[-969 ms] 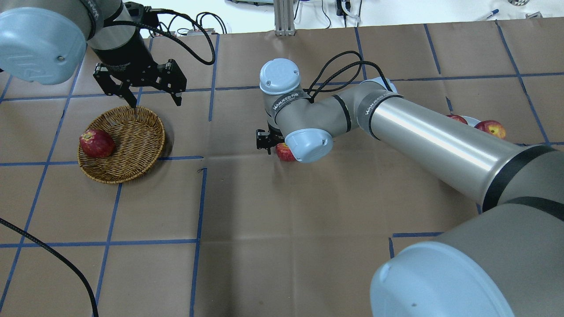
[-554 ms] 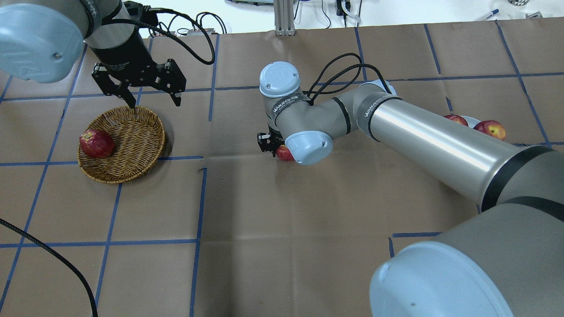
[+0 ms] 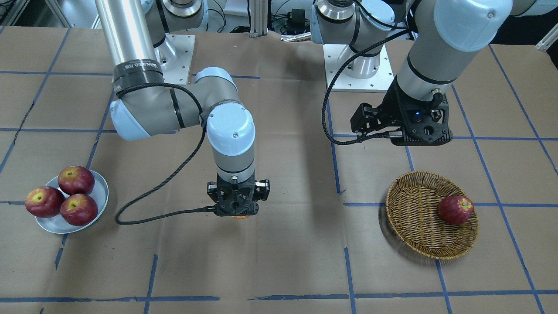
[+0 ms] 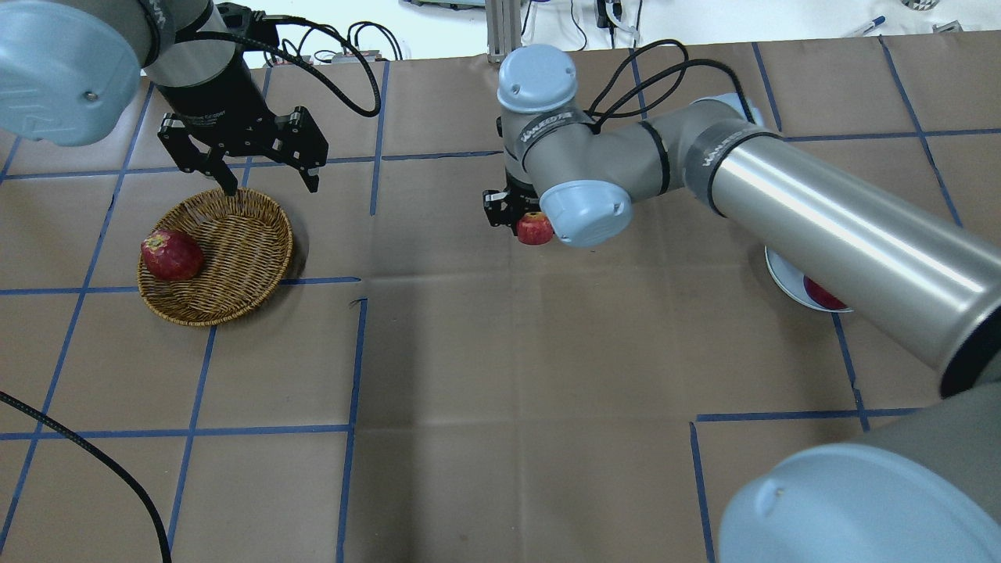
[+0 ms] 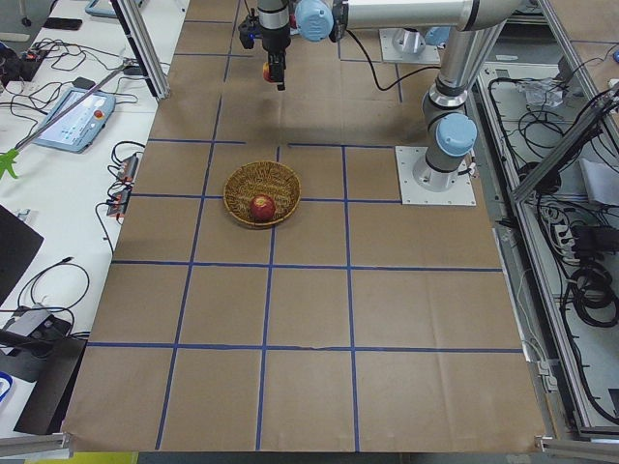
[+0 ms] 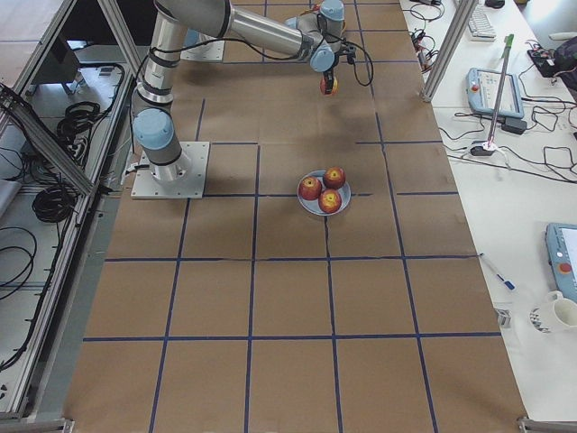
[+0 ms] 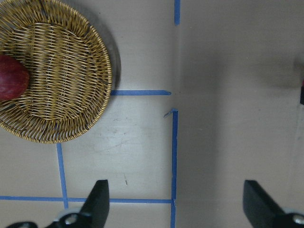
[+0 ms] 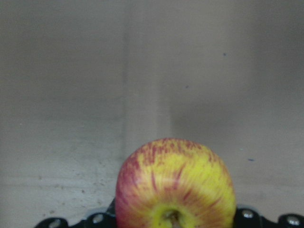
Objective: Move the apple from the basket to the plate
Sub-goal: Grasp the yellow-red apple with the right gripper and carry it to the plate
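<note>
My right gripper [image 4: 518, 221] is shut on the yellow, red-streaked apple [image 4: 535, 228] and holds it above the middle of the table. The apple fills the bottom of the right wrist view [image 8: 175, 185]. In the front view only a sliver shows under the gripper [image 3: 237, 210]. The wicker basket [image 4: 235, 266] sits at the left with a dark red apple [image 4: 171, 254] inside. My left gripper [image 4: 272, 186] is open and empty above the basket's far edge. The grey plate [image 3: 56, 224] holds three red apples. In the overhead view my right arm hides most of the plate [image 4: 782, 277].
Brown paper with blue tape lines covers the table. The left wrist view shows the basket [image 7: 71, 71] at upper left with the dark red apple [image 7: 12, 78] at its edge. A black cable hangs from my right wrist [image 3: 152, 205].
My right gripper has risen with the apple and moved toward the far side and right. The right arm now covers the plate in the overhead view. The left arm has barely moved.
</note>
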Controlling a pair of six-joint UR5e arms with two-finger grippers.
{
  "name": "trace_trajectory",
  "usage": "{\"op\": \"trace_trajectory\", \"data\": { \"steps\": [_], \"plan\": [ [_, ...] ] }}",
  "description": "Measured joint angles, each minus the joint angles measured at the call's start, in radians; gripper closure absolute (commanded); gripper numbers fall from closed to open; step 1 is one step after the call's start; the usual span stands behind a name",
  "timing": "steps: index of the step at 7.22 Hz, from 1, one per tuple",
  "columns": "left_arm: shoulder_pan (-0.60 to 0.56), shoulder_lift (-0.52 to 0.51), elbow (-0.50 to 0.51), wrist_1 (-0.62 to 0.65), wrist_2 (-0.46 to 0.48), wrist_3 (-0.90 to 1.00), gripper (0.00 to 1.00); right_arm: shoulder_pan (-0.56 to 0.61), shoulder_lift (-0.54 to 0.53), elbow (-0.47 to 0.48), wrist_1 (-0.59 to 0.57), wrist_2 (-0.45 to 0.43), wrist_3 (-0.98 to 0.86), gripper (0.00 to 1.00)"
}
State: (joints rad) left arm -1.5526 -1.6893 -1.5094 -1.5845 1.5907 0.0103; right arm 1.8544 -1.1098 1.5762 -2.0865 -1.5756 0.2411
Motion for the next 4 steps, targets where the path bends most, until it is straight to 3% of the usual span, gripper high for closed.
{"op": "trace_trajectory", "data": {
  "steps": [2,4],
  "plan": [
    [-0.001,0.003,-0.009,-0.004,0.000,-0.003,0.01,-0.172,-0.137,0.069,0.080,0.003,-0.224,0.56],
    [-0.003,0.004,-0.009,-0.005,0.000,-0.005,0.01,-0.402,-0.256,0.189,0.087,0.008,-0.538,0.56]
  ]
}}
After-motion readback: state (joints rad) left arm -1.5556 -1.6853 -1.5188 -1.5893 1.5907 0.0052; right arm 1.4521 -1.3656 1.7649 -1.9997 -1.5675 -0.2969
